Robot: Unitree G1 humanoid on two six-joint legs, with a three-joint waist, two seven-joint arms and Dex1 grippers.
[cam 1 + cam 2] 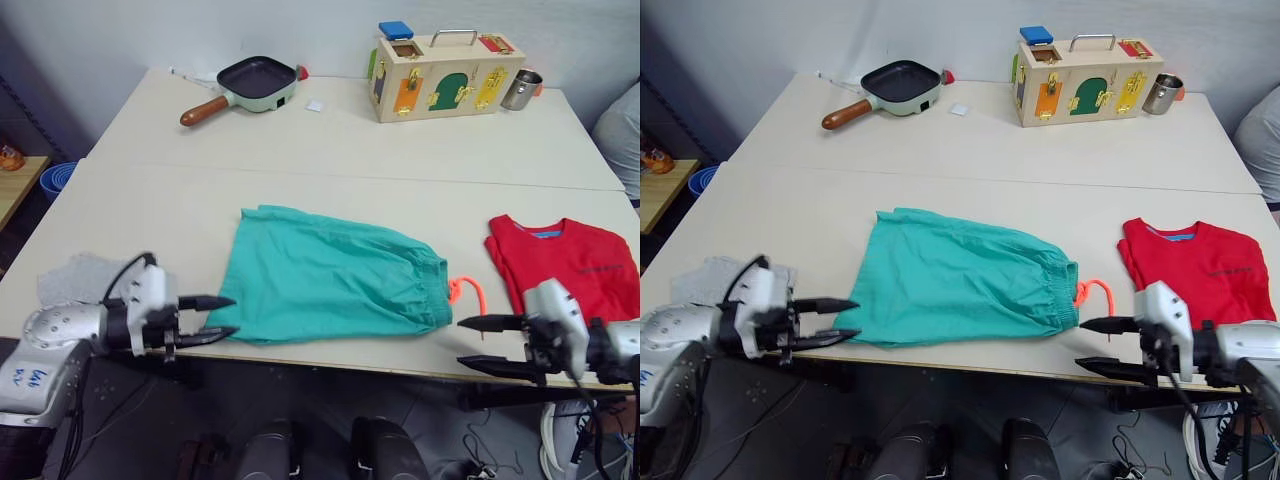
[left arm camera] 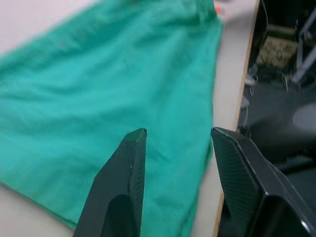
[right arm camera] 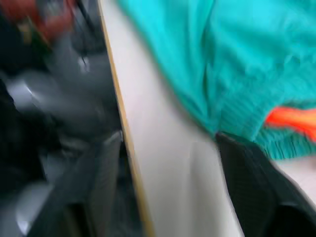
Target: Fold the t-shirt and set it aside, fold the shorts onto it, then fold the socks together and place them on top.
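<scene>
With the folded t-shirt point(image 1: 572, 268) already aside at three o'clock, the shorts point(image 1: 335, 275) lay flat mid-table between the spread-fingered, empty left gripper point(image 1: 218, 318) and right gripper point(image 1: 478, 345), so the shorts fold looked next, needing both edges pinched.

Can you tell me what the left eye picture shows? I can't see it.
Teal-green shorts lie flat on a table, with an open gripper at each end: left gripper, right gripper. A folded red t-shirt sits at the robot's right.
</scene>
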